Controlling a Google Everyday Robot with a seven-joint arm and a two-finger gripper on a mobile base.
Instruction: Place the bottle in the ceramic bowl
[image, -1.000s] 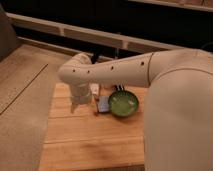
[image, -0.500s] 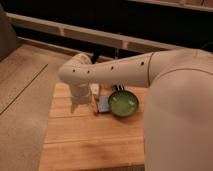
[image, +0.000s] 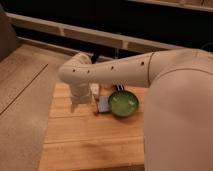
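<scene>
**Claw**: well above the left part of the wooden table, at the end of the white arm. Its jaws stand wide and nothing shows between them.

**Bottle**: small and pale, standing on the table just to the right of the claw. It is not gripped and not in the bowl.

**Bowl**: green inside and empty, to the right of the bottle and nearer the front.

**Blue block**: flat, between bottle and bowl. You cannot tell whether it touches the bowl's rim.

**Orange-red piece**: by the block's front left corner.

**Risks, for your judgement:**
- A sideways approach may let one finger knock the narrow bottle over, towards the block.
- If you carry the bottle low, its base could catch the block or the bowl's near rim.
- If you release it high, it may bounce out of the glossy bowl.

**Room:**
- The table is open in front of and to the left of the claw.
- The back edge lies close behind the bottle.
- The arm itself crowds the right side above the bowl.
- Lift first, then cross over.
</scene>
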